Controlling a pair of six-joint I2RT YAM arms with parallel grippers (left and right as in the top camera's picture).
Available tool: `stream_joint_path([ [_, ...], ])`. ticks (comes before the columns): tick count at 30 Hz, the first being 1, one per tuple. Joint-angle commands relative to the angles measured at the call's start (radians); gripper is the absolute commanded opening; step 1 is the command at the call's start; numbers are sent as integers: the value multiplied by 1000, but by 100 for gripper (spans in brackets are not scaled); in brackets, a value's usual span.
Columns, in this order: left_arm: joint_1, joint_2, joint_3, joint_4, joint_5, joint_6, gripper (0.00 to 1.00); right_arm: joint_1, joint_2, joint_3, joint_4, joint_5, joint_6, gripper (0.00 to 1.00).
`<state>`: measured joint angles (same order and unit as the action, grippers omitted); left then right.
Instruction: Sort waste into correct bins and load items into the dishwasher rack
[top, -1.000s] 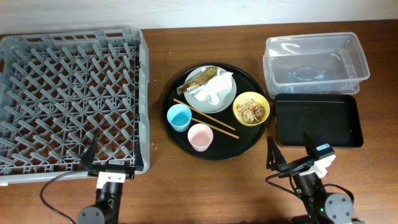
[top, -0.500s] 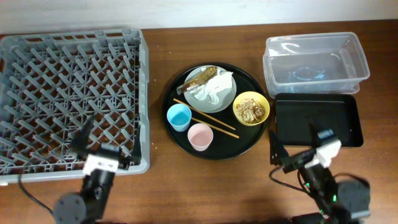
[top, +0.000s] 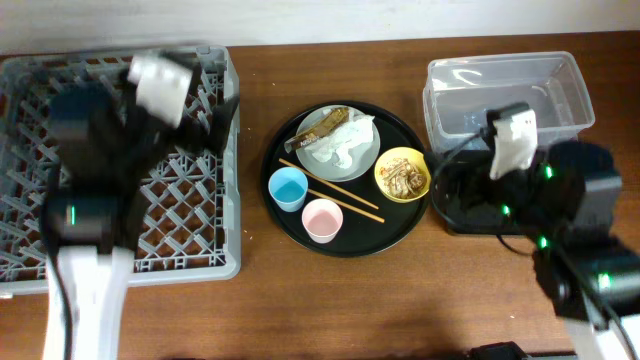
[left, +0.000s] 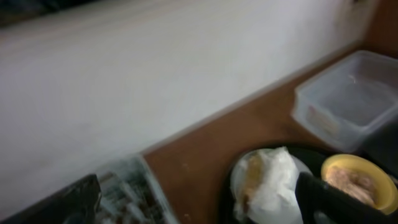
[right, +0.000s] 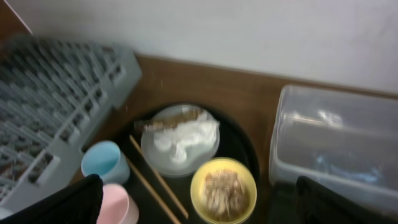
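On the round black tray (top: 352, 243) sit a pale plate (top: 366, 162) with a white napkin (top: 340, 147) and brown wrapper (top: 326, 121), a yellow bowl (top: 404, 175) of noodle scraps, a blue cup (top: 288, 188), a pink cup (top: 322, 220) and chopsticks (top: 331, 191). The grey rack (top: 232, 160) is at the left. The clear tub (top: 560, 95) is at the right, and the shallow black tray (top: 452, 210) in front of it is mostly hidden by my right arm. My left gripper (left: 199, 208) is open and empty, raised over the rack. My right gripper (right: 199, 205) is open and empty, high above the shallow tray.
My left arm (top: 100, 130) hangs blurred over the rack's middle. My right arm (top: 520, 170) covers the shallow tray and the tub's front edge. A white wall runs behind the table. The right wrist view also shows the rack (right: 56, 93), tub (right: 336, 137) and cups.
Both arms have lifted from the table's front edge and swung toward the back. The left is now above the rack, the right above the shallow black tray. The objects have not moved.
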<state>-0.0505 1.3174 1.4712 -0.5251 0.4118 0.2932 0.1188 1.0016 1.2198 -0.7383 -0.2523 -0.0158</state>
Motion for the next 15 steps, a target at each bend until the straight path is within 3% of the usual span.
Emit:
stream_joint_path([
  [1,-117,249,352,-226,52,120,99,3,84,100,-55,75,-14,98],
  [5,-206,470,600,-376,26,129,99,3,126,106,-66,165,-14,99],
  [8,-238,568,622,-368,-28,128,99,3,149,106,-137,186,-14,98],
  [12,-261,678,622,-346,111,98,99,3,185,106,-223,175,-14,98],
  [15,-275,726,622,-327,103,99,99,3,191,106,-238,179,-14,98],
])
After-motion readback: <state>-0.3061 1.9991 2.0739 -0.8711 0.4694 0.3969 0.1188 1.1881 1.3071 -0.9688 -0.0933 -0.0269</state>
